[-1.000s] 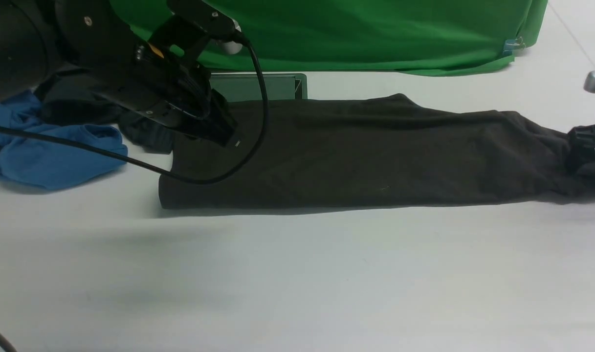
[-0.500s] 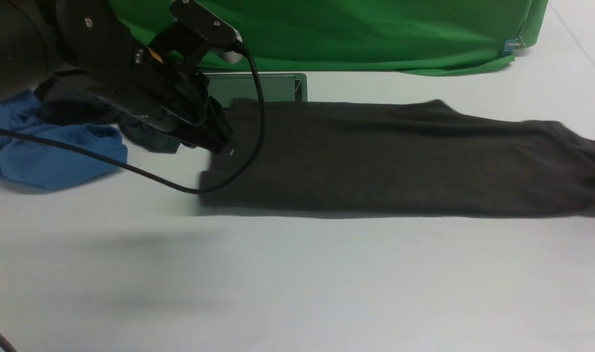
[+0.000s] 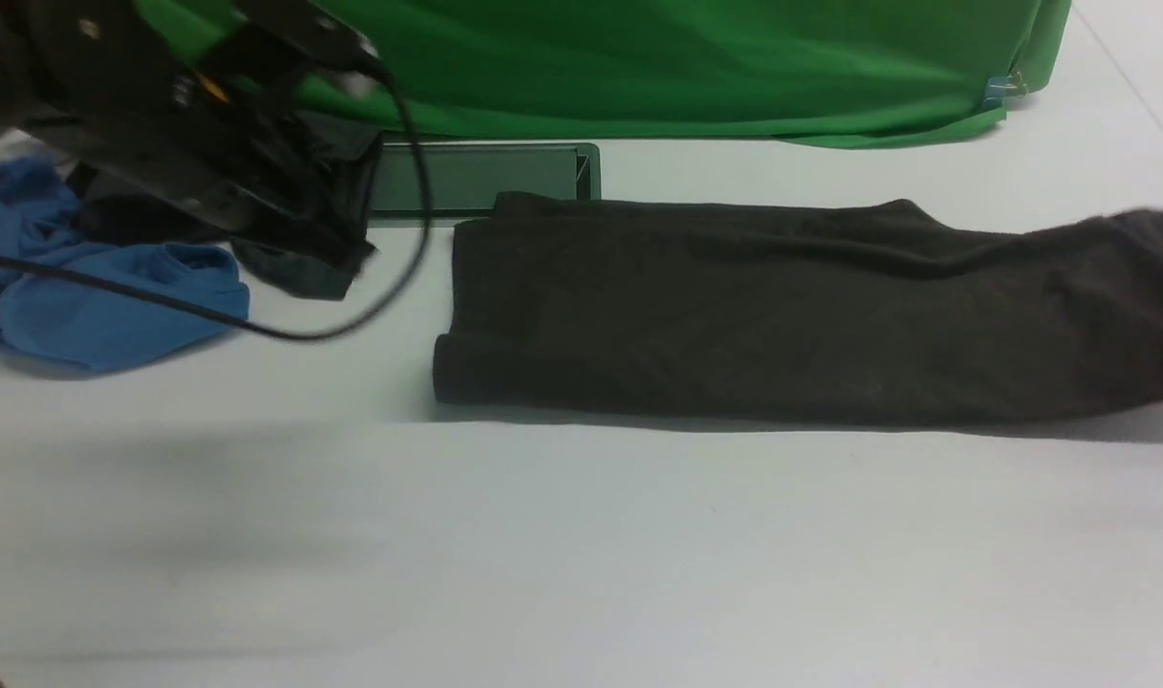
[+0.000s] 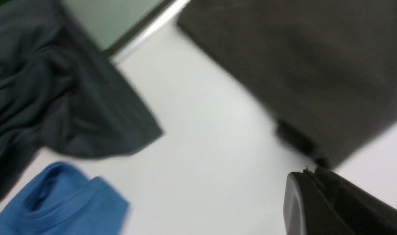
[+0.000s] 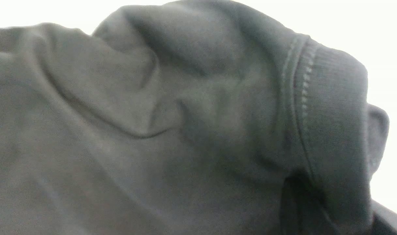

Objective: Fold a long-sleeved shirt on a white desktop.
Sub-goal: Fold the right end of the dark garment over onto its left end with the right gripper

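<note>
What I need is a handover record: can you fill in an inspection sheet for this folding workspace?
Surface: broad, plain white desktop, no spills seen.
Job's things: large brownish-black long-sleeved shirt, folded into a long band; right end appears lifted.
Clutter: crumpled bright blue garment and smaller bluish-charcoal garment, far left.
Grippers: left gripper shut, empty, apart from the shirt; right gripper out of view, shirt cloth filling its wrist view.
Cables: black cable looping from the left arm.
Surroundings: bright green cloth backdrop; flat grey-green panel before it.
</note>
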